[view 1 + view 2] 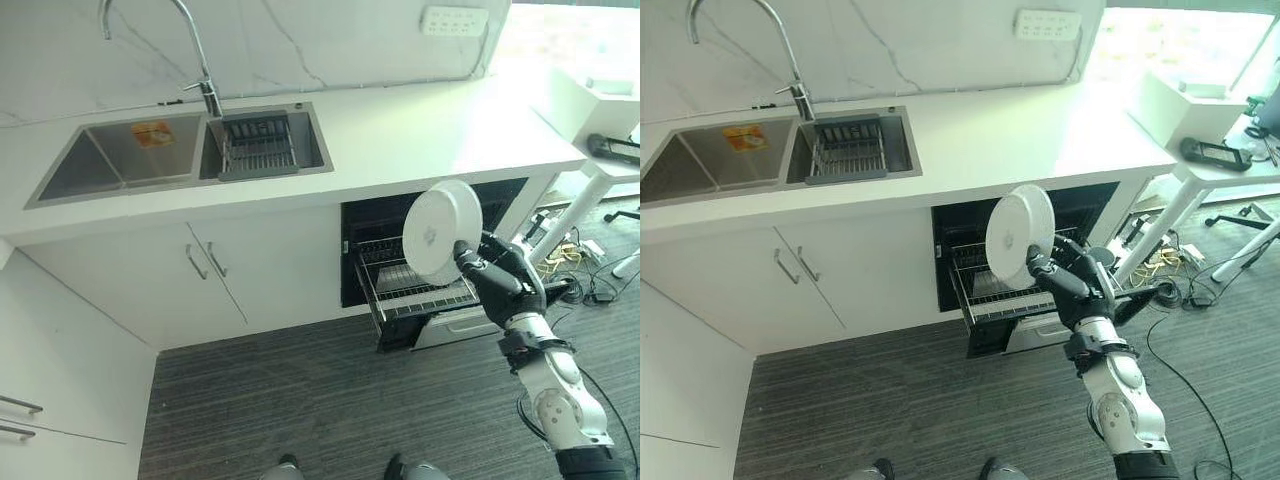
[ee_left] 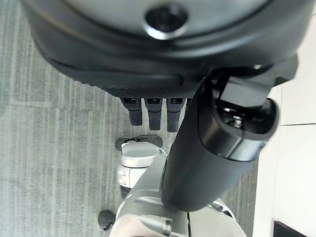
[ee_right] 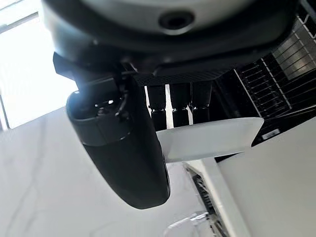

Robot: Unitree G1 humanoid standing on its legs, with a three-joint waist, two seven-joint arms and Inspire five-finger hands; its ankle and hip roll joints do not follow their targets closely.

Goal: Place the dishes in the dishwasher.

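The right hand fingers pinch a round white plate, upright before the dishwasher rack.

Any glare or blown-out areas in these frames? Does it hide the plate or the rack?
Left and right eye views: window at upper right is blown out, washing the countertop edge; the white plate in the right hand stays readable against the dark dishwasher opening, rack wires visible. Right wrist view: bright window patch overexposed, plate rim clear. Left wrist view: even light, left hand in its own shade.
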